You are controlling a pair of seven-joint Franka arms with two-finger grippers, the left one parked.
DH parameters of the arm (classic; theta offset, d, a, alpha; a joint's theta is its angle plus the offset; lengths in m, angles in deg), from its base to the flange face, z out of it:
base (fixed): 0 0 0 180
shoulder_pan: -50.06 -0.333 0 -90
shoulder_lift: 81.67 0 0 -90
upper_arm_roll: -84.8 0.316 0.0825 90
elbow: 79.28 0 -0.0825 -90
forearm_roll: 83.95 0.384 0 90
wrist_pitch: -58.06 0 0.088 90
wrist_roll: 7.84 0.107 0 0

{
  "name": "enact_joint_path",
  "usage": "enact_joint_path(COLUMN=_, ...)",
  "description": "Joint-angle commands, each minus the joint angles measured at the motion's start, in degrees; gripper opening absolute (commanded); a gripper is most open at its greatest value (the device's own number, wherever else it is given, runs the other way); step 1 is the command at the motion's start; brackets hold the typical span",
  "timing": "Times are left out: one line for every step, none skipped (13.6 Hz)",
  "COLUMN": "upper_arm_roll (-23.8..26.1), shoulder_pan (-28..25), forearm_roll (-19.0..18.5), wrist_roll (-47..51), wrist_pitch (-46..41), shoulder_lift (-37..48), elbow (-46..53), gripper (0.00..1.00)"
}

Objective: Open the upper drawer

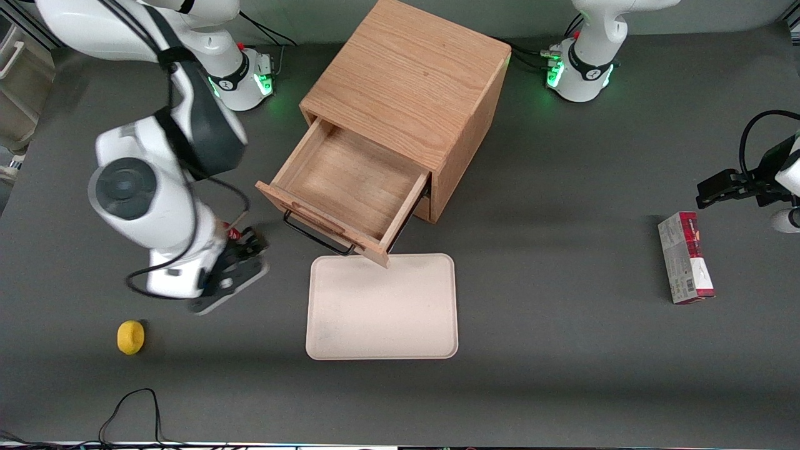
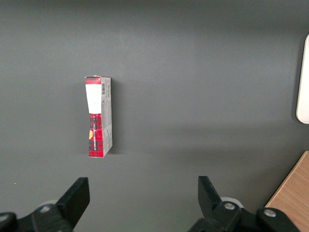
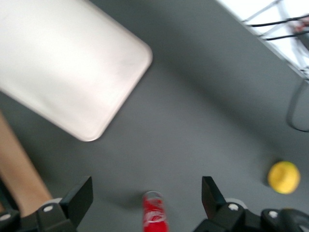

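Grey tabletop (image 1: 562,350) carries everything, and the largest thing on it is the light oak cabinet (image 1: 406,81), standing between the two arm bases. Its upper drawer (image 1: 350,187) is pulled well out toward the front camera, bare wood showing inside, with its thin black bar handle (image 1: 315,239) partly tucked under the drawer front; the lower drawer is hidden beneath it. One corner of the drawer front overhangs the edge of a cream tray (image 1: 381,309), which lies flat nearer the camera. Toward the working arm's end, the gripper (image 1: 234,275) hangs well above the tabletop, beside the drawer handle but apart from it, much of it masked by the white wrist above. In the right wrist view its jaws stand wide apart with nothing between them, and a small red can (image 3: 155,217), blurred and cut off at the frame edge, sits below the gap. A red and grey carton (image 1: 685,257) lies toward the parked arm's end. A small yellow round object (image 1: 130,337) rests near the gripper, closer to the camera.
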Motion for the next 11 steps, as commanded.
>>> enact_joint_path(upper_arm_roll=-0.90, shoulder_pan=-1.05, forearm_roll=-1.41, wrist_roll=0.04, wrist_pitch=-1.04, shoulder_lift=2.15, elbow=4.04, gripper=1.00)
enact_joint_path(upper_arm_roll=-1.17, shoulder_pan=-0.97, forearm_roll=-0.88, wrist_roll=1.52, wrist_pitch=-1.56, shoulder_lift=4.24, elbow=3.70, gripper=1.00)
enact_joint_path(upper_arm_roll=-3.35, shoulder_pan=-0.97, forearm_roll=-0.53, wrist_roll=9.71, wrist_pitch=-5.05, shoulder_lift=6.00, elbow=3.00, gripper=1.00)
enact_joint_path(upper_arm_roll=-4.50, shoulder_pan=-0.97, forearm_roll=1.56, wrist_roll=19.37, wrist_pitch=-9.52, shoulder_lift=7.67, elbow=1.95, gripper=1.00)
enact_joint_path(upper_arm_roll=-5.03, shoulder_pan=-0.97, forearm_roll=4.80, wrist_roll=25.47, wrist_pitch=-10.87, shoulder_lift=9.52, elbow=0.46, gripper=1.00)
enact_joint_path(upper_arm_roll=-6.26, shoulder_pan=-0.97, forearm_roll=6.66, wrist_roll=28.92, wrist_pitch=-10.45, shoulder_lift=12.15, elbow=-2.86, gripper=1.00)
enact_joint_path(upper_arm_roll=-6.96, shoulder_pan=-0.97, forearm_roll=7.64, wrist_roll=30.26, wrist_pitch=-9.66, shoulder_lift=14.44, elbow=-6.29, gripper=1.00)
enact_joint_path(upper_arm_roll=-8.62, shoulder_pan=-0.79, forearm_roll=9.82, wrist_roll=30.36, wrist_pitch=-7.57, shoulder_lift=17.85, elbow=-10.67, gripper=1.00)
enact_joint_path(upper_arm_roll=-10.38, shoulder_pan=-0.79, forearm_roll=11.93, wrist_roll=30.36, wrist_pitch=-5.20, shoulder_lift=21.72, elbow=-15.76, gripper=1.00)
enact_joint_path(upper_arm_roll=-11.01, shoulder_pan=-0.79, forearm_roll=12.56, wrist_roll=30.36, wrist_pitch=-2.30, shoulder_lift=26.10, elbow=-22.17, gripper=1.00)
enact_joint_path(upper_arm_roll=-11.45, shoulder_pan=-0.79, forearm_roll=12.57, wrist_roll=30.36, wrist_pitch=0.95, shoulder_lift=31.02, elbow=-28.58, gripper=1.00)
